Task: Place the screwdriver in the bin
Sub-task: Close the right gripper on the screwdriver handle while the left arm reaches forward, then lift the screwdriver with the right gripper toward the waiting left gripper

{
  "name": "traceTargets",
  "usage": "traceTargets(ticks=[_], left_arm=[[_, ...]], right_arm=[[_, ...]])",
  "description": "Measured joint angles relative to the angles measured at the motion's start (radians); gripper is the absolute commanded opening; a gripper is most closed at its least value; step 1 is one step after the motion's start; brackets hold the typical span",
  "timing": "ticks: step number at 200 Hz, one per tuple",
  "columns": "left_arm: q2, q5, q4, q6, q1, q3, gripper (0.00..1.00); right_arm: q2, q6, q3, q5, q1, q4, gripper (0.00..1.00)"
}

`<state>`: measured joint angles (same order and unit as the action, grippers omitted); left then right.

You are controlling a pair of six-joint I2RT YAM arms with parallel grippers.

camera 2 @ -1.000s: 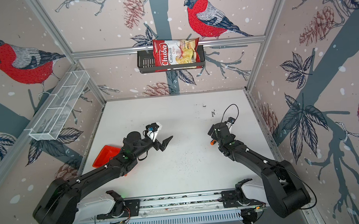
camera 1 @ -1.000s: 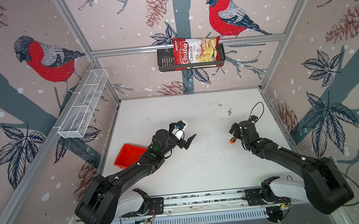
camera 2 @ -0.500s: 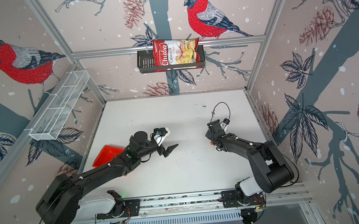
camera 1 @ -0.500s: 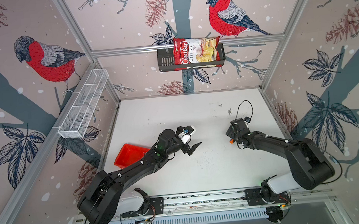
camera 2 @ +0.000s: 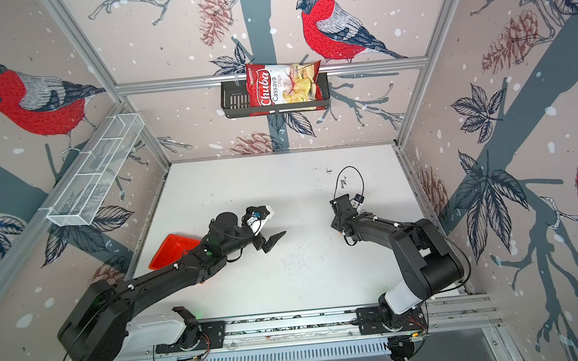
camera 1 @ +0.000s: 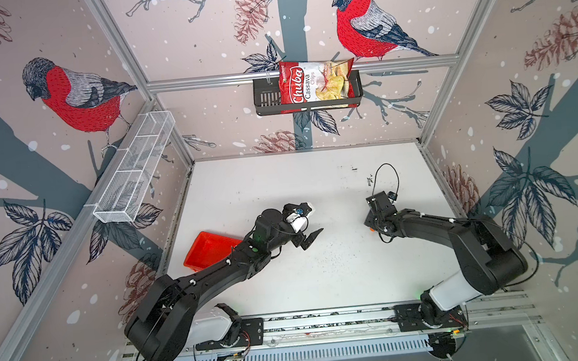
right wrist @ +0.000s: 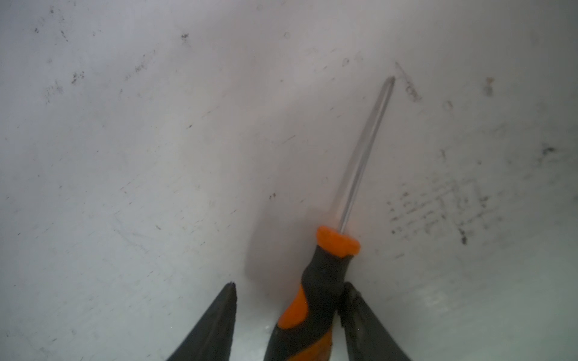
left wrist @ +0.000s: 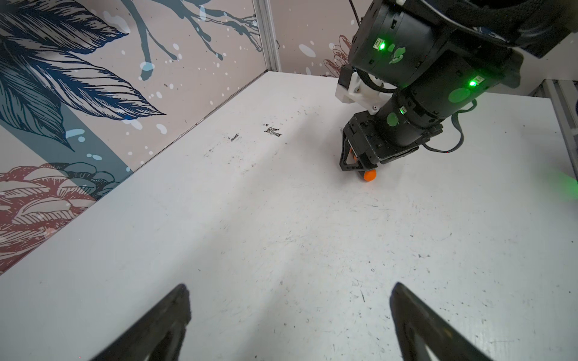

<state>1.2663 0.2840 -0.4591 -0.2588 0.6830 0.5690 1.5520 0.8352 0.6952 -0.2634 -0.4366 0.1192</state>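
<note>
The screwdriver (right wrist: pixel 325 281), with an orange-and-black handle and a thin silver shaft, lies on the white table at the right. My right gripper (right wrist: pixel 290 285) stands down over it with the handle between its fingers. One finger touches the handle, and a gap shows between the handle and the other finger. In the left wrist view the handle's orange end (left wrist: pixel 370 175) pokes out under the right gripper (left wrist: pixel 356 165); in a top view the screwdriver (camera 1: pixel 372 230) shows as an orange dot. My left gripper (left wrist: pixel 289 285) hangs open and empty over mid-table. The red-orange bin (camera 1: pixel 208 251) sits at the left, partly under the left arm.
A black slotted basket (camera 1: pixel 263 100) holding a chips bag (camera 1: pixel 315 84) hangs on the back wall. A white wire-mesh basket (camera 1: pixel 135 172) is fixed to the left wall. Patterned walls enclose the table on three sides, and a rail (camera 1: pixel 326 319) runs along the front.
My right gripper has come down over the screwdriver and its jaws have narrowed around the handle. The left gripper has drifted toward the middle and stayed open.
</note>
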Motion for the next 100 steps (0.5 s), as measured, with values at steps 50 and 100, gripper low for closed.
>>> traceTargets(ticks=[50, 100], left_arm=[[0.001, -0.007, 0.000, 0.008, 0.001, 0.000, 0.98], [0.012, -0.023, 0.002, 0.011, 0.001, 0.024, 0.98]], right_arm=[[0.014, 0.000, 0.015, 0.003, 0.002, 0.017, 0.34], [0.012, 0.000, 0.027, 0.004, -0.008, 0.048, 0.19]])
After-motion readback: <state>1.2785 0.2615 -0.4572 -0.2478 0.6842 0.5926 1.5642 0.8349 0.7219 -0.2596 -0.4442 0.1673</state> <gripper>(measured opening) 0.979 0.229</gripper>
